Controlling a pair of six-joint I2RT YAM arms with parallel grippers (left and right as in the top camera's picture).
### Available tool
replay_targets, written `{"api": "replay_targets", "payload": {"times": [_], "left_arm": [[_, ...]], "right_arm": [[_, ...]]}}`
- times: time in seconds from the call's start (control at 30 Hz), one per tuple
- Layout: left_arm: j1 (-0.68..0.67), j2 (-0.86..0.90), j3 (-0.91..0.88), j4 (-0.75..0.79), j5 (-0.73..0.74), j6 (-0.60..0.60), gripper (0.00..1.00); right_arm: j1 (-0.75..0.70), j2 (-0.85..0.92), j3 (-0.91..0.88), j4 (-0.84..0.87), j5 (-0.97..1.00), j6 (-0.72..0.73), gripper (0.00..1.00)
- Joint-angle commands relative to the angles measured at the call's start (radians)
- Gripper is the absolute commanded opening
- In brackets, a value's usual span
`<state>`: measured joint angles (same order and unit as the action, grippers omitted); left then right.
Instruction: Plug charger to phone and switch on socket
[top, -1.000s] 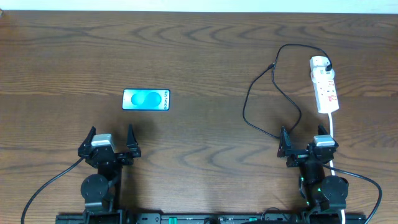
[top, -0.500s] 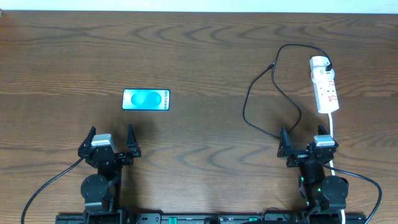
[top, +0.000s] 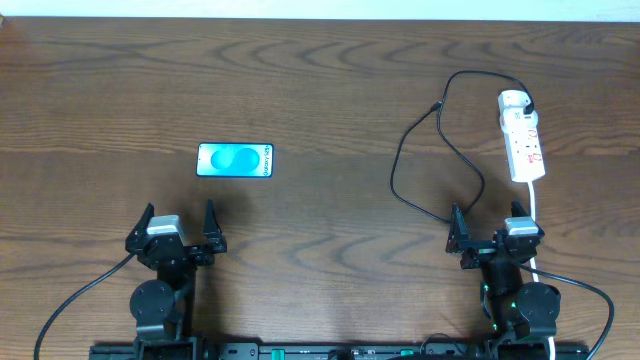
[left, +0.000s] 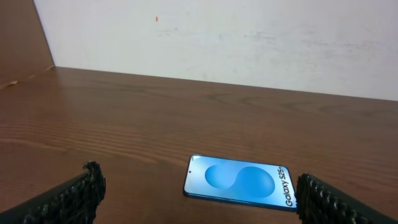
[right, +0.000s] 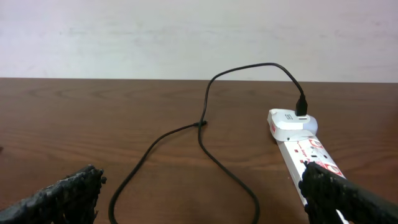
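Two grippers, left (top: 179, 208) and right (top: 486, 210), stand wide apart and empty near the table (top: 320, 80) edge. The phone (top: 234, 160) lies flat ahead of the left one. Ahead of the right one, the charger (top: 400, 190) loops from the far end of the socket (top: 523, 140).

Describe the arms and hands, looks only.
Both arms are black, with round joint housings. The left hand and right hand each carry a light grey block between two black, pointed fingers with rough textured faces. Black cables loop from each base.
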<state>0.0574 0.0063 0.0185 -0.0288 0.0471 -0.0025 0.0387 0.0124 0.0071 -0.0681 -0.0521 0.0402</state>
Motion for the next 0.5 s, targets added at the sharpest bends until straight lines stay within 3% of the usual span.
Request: {"api": "replay_targets", "payload": {"times": [0.0,0.47], "left_arm": [[0.005,-0.001,-0.014,-0.040,-0.006,0.006,0.99],[0.004,-0.001,-0.002,0.019,-0.002,0.005,0.99]], "right_arm": [[0.005,-0.001,-0.002,-0.004,0.008,-0.005,0.99],[0.005,-0.001,-0.002,-0.004,0.008,-0.005,0.99]]}}
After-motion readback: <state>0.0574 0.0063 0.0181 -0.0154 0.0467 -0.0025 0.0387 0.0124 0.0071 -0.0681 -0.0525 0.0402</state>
